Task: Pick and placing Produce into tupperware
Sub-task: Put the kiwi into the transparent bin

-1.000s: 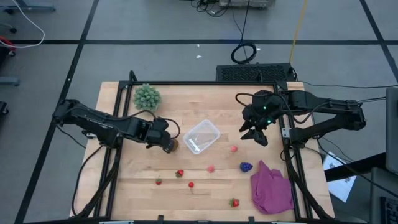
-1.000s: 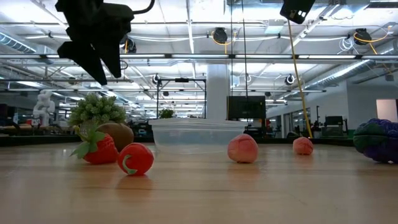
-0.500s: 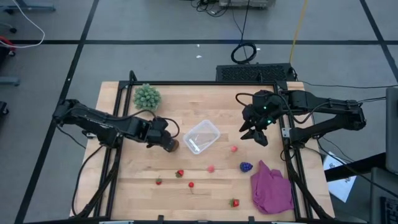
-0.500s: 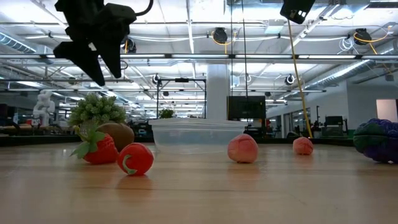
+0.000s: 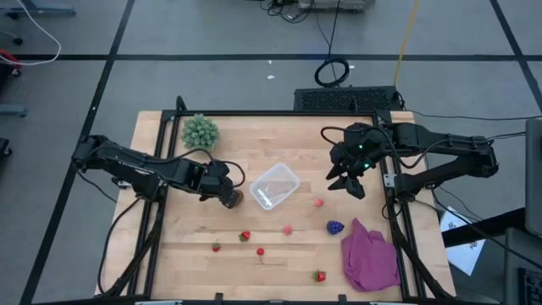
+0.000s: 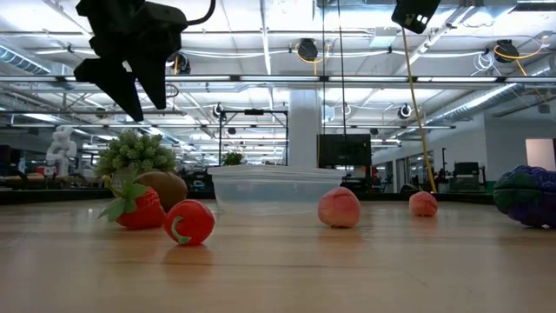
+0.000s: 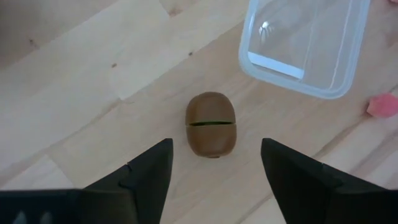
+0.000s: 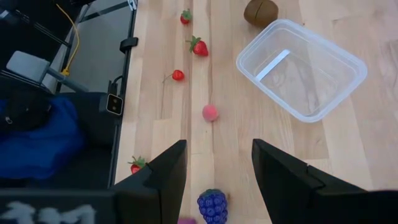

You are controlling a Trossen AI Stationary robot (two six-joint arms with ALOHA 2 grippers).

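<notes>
From above, the left gripper (image 5: 230, 196) hovers over the brown round toy kiwi (image 5: 236, 198), just beside the empty clear plastic rectangular tub (image 5: 274, 186). Its wrist view shows the jaws apart, kiwi (image 7: 211, 124) centred between them — descend straight, close across its width. The right gripper (image 5: 347, 182) waits, jaws apart — empty.

Left arm: reaches in from the left edge of the table toward its middle, wrist bent downward. Left gripper (image 5: 230, 197) hangs above the table surface with jaws parted; both fingers (image 7: 146, 171) show apart in the left wrist view, nothing between them.

Right arm: folded over the far right part of the table. Right gripper (image 5: 349, 185) points down, jaws parted and empty.
</notes>
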